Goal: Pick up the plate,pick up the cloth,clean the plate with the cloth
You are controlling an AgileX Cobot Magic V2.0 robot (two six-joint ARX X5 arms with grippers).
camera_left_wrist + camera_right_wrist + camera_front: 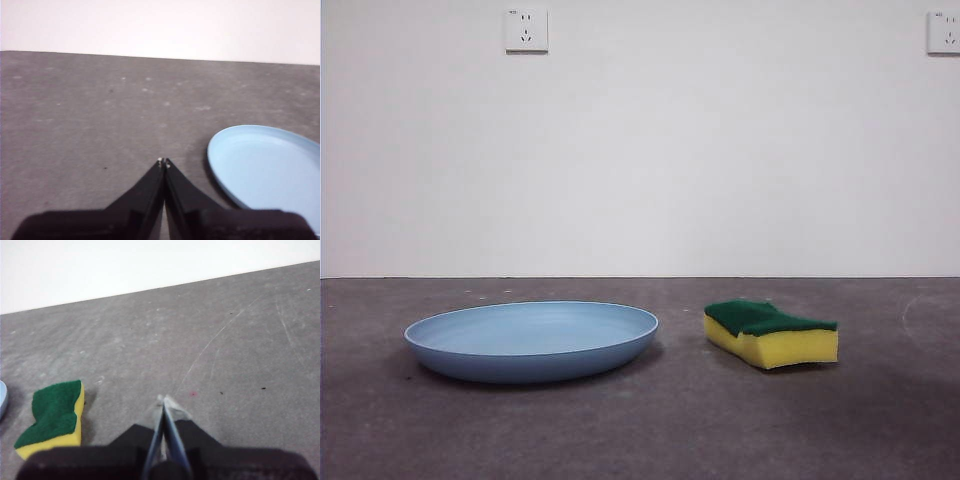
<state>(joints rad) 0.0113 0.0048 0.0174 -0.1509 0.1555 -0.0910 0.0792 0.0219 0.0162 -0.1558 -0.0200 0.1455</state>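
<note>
No step is being executed: light blue plate [532, 340] and sponge [772, 333] are lying ungrasped on the bench [650, 430], both grippers [164, 162] [164, 400] closed and empty.

Soft, even light fills all three views — bright, with no hard glare. In the front view the white wall [640, 150] is nearly washed out, while the grey table [640, 420] reads dim and slightly grainy. The plate [532, 340] casts a faint, diffuse shadow beneath its rim, spreading a little to its right; the sponge [772, 334] has a similar soft shadow at its base, which suggests overhead light. Both wrist views are mildly soft — the black fingers [150, 192] at the lower edge are blurred, and the wall strip along the top is blown out to pinkish white.
</note>
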